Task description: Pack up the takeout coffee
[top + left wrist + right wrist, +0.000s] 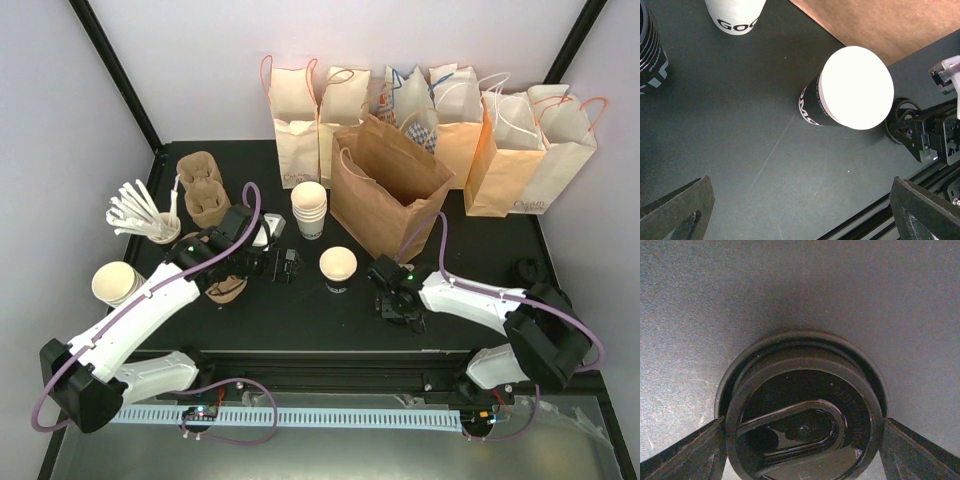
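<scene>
The takeout coffee cup (338,268) stands alone at mid-table, with a black lettered band and a bare white mouth (856,87). My left gripper (287,266) hovers just left of it, open, both dark fingers (680,210) at the bottom corners of the left wrist view with only table between them (805,215). To the cup's right my right gripper (393,300) points down. Its fingertips (804,440) press both sides of a round black lid (805,385), which lies on a wider black rim (740,370) of the same kind.
An open brown paper bag (390,190) stands behind the cup, with a row of paper bags (300,120) along the back wall. White stacked cups (310,210), pulp carriers (200,185), a holder of stirrers (145,215) and an upright cup stack (115,283) fill the left.
</scene>
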You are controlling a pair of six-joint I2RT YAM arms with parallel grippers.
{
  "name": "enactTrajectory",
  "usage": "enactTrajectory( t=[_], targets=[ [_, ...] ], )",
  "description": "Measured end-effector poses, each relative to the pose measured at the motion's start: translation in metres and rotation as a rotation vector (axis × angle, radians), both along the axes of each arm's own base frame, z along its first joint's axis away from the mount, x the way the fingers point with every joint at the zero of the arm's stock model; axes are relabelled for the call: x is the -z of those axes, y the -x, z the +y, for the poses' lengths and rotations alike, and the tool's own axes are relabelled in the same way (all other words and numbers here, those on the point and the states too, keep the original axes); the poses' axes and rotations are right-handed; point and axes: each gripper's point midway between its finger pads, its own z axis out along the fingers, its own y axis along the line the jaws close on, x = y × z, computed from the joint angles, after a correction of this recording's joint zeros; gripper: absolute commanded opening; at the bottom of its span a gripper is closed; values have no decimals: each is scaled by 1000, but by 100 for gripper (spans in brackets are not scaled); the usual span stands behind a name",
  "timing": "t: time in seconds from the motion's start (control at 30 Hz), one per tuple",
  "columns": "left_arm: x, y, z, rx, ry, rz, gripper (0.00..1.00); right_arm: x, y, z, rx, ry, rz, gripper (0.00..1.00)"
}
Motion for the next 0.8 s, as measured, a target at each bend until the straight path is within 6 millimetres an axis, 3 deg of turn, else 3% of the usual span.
enactTrajectory(
  t=[0.13,0.23,0.53,0.67,0.8],
  targets=[
    [0,-1,1,-3,0,0,99,0,-2,2,-5,2,0,81],
    [0,-1,1,-4,0,0,99,-1,-3,3,-8,1,-1,74],
    [0,-1,1,-4,0,0,99,-5,-2,3,-22,-3,-2,77],
    [0,-2,3,-13,0,0,99,-30,-5,10,-48,-57,-59,77],
    [0,-7,7,-34,2,-1,99,-76,-15,35,-101,-148,-160,76]
  ],
)
